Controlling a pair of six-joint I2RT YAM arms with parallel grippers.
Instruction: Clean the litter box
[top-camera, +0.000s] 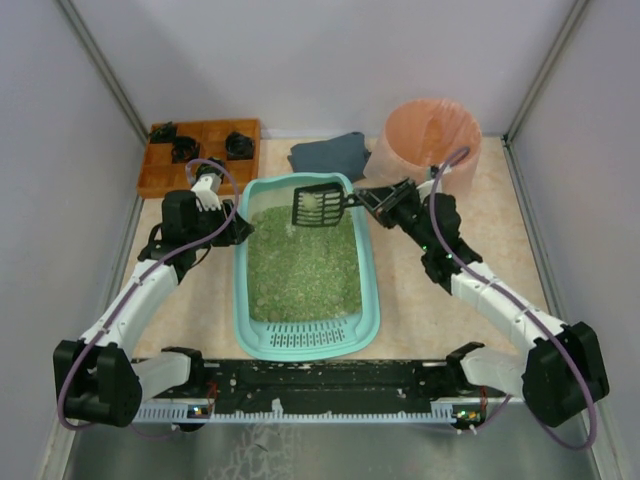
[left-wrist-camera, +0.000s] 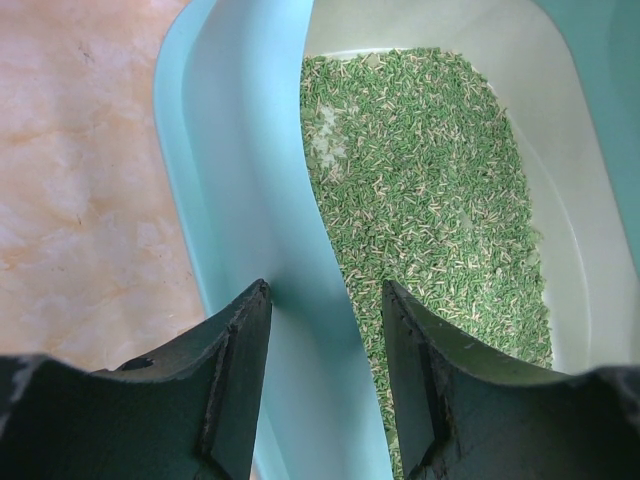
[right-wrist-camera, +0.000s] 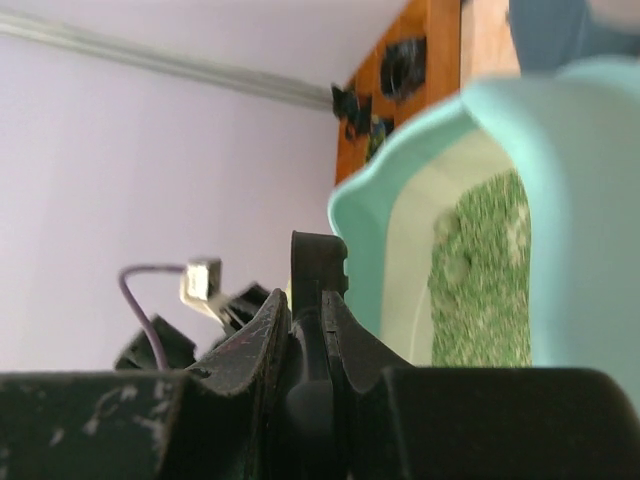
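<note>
The light teal litter box (top-camera: 243, 290) lies mid-table with green granular litter (top-camera: 300, 265) inside and a slotted grille (top-camera: 305, 338) at its near end. My left gripper (top-camera: 238, 228) is part open around the box's left wall. In the left wrist view its jaws (left-wrist-camera: 325, 300) straddle the teal wall (left-wrist-camera: 250, 150), with litter (left-wrist-camera: 430, 190) to the right. My right gripper (top-camera: 385, 200) is shut on the handle of a black slotted scoop (top-camera: 318, 205). The scoop hangs over the box's far end with a pale clump in it. The right wrist view shows the handle (right-wrist-camera: 318, 265) pinched between the fingers.
A round bin lined with a pink bag (top-camera: 430, 135) stands at the back right. A dark blue cloth (top-camera: 330, 155) lies behind the box. A brown wooden tray (top-camera: 200, 155) with black pieces sits at the back left. Grey walls close in both sides.
</note>
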